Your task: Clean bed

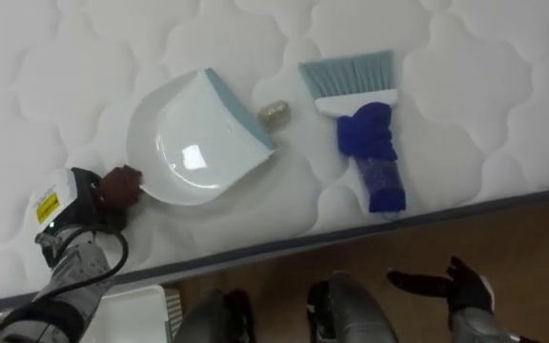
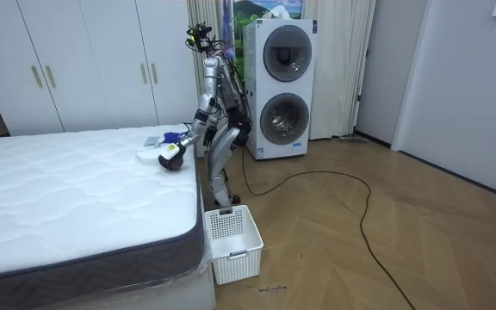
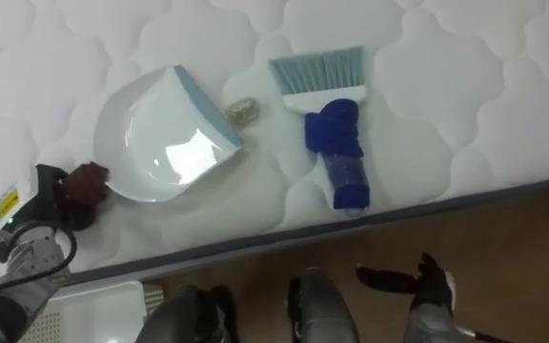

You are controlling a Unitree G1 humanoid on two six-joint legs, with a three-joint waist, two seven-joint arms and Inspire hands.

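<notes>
— Where is the dustpan [image 1: 193,152] sitting?

— It is lying on the white mattress [image 1: 465,124], with its blue lip facing 2 o'clock. The left hand [image 1: 98,195] is meeting it at its 8 o'clock end, fingers bunched and curling onto the rear of the pan.

— Is anything lying in it?

— The small crumpled scrap [image 1: 274,114] is lying on the mattress outside the pan, just beside the lip at 2 o'clock.

— And the brush [image 1: 370,143]?

— It is resting at the dustpan's 3 o'clock, apart from it, with its pale bristles pointing to 12 and its blue handle to 6, near the bed's edge.

— What is the right hand [image 1: 451,284] doing?

— It is hanging over the wooden floor [image 1: 522,248] at 5 o'clock, fingers spreading apart, holding nothing.

— Any other container?

— A white basket [image 1: 141,305] is standing on the floor against the bed at 7 o'clock. I cannot tell its contents.
</notes>
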